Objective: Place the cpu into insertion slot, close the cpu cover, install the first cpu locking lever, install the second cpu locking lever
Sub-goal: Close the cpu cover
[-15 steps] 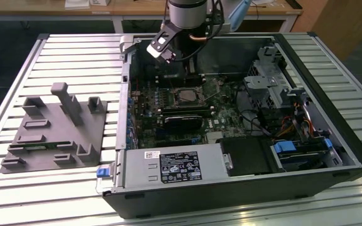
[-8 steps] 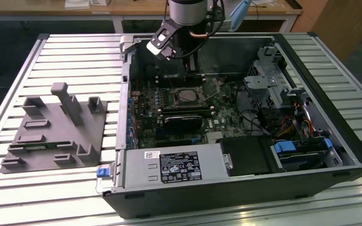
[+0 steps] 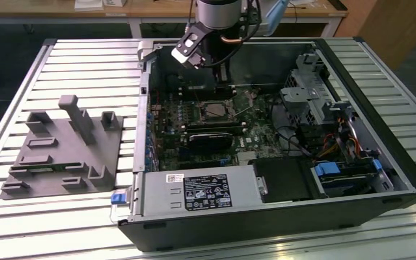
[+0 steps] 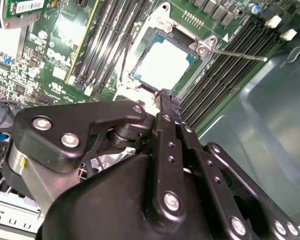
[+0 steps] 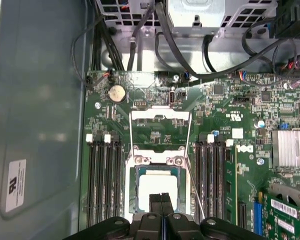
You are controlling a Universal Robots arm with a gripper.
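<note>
The cpu (image 5: 157, 183) lies flat in the insertion slot (image 5: 133, 192), its silvery top facing up; the second wrist view shows the cpu (image 4: 162, 65) too. The cpu cover (image 5: 160, 114) is folded back open on the green board beyond the slot. Two thin wire levers (image 5: 196, 195) stand loose along the slot's sides, one also seen as a lever (image 4: 240, 54) in the second wrist view. My gripper (image 5: 162, 201) hangs just above the cpu's near edge, fingers shut together on nothing. In the exterior view the gripper (image 3: 221, 76) hovers over the slot (image 3: 214, 111).
The open computer case (image 3: 381, 135) lies on a slatted table. A labelled power-supply box (image 3: 201, 192) sits at the front, a drive cage (image 3: 309, 92) on the exterior view's right. Memory slots (image 5: 105, 180) flank the socket. A grey fixture (image 3: 60, 151) stands outside the case.
</note>
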